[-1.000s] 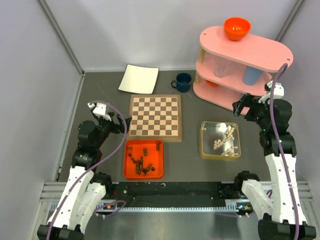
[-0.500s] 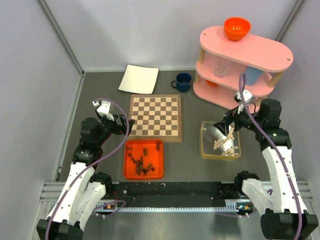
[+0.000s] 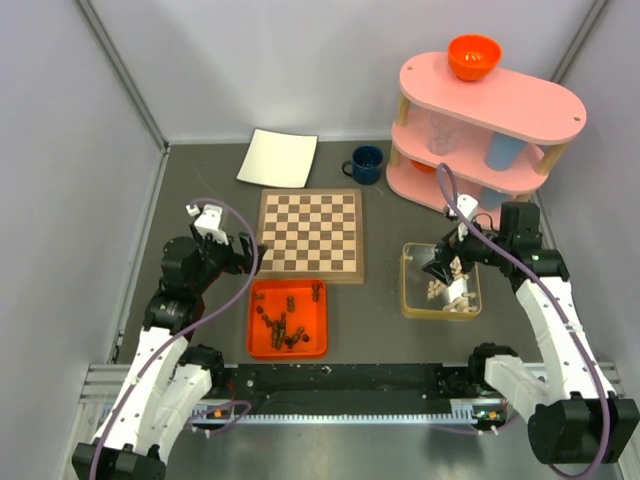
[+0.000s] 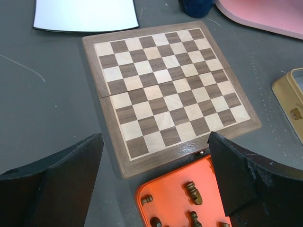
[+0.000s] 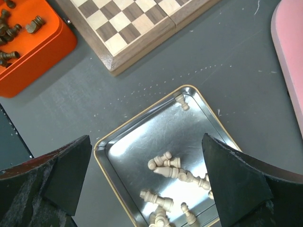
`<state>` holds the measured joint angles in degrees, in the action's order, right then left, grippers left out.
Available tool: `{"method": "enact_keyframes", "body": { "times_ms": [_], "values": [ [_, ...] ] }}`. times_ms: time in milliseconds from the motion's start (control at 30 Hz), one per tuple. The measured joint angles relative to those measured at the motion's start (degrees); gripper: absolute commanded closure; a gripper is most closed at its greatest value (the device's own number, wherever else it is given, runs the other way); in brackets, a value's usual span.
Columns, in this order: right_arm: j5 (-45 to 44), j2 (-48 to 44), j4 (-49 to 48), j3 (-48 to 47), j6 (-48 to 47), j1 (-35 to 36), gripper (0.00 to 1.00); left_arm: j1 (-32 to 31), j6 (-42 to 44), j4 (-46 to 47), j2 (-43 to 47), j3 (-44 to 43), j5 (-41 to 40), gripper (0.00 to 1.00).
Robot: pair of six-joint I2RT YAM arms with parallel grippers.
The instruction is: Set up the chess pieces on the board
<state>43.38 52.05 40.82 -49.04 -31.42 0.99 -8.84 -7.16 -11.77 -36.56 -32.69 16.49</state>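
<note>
The board (image 3: 310, 235) lies bare in mid-table; it also shows in the left wrist view (image 4: 170, 94) and the right wrist view (image 5: 132, 23). Dark chess pieces (image 3: 283, 325) lie in an orange tray (image 3: 258, 345) in front of it. Pale chess pieces (image 3: 455, 275) lie in a metal tin (image 3: 408, 290). My left gripper (image 3: 250, 250) is open and empty, above the board's near left corner and the tray's far edge (image 4: 155, 142). My right gripper (image 3: 435, 262) is open and empty, above the tin's pale pieces (image 5: 165, 163), in the right wrist view (image 5: 147, 139).
A white sheet (image 3: 279, 158) and a blue mug (image 3: 366, 164) lie behind the board. A pink three-tier shelf (image 3: 520, 105) stands at the back right with an orange bowl (image 3: 473, 55) on top and cups inside.
My right arm has swung from beside the pink shelf leftward and down to over the tin. My left gripper has barely moved.
</note>
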Motion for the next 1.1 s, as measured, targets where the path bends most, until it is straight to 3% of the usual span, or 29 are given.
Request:
{"method": "enact_keyframes", "body": {
  "times_ms": [200,500,600,1100],
  "values": [
    [-2.2,1.3,1.1,0.3,-1.6,0.0,0.05,-1.5,0.7,-0.3,0.0,0.0,-3.0,0.03],
    [-14.8,9.5,2.5,1.1,-2.5,0.9,0.43,-2.5,1.4,-0.5,-0.1,0.0,-4.9,0.04],
    [-19.7,14.6,2.5,1.1,-1.9,1.1,0.5,-2.7,1.6,-0.5,-0.1,0.0,-5.0,0.04],
    [-27.6,20.3,1.0,4.2,-1.4,2.4,0.55,-2.8,1.8,-1.1,-1.2,0.0,-5.2,0.06]
  ]
}}
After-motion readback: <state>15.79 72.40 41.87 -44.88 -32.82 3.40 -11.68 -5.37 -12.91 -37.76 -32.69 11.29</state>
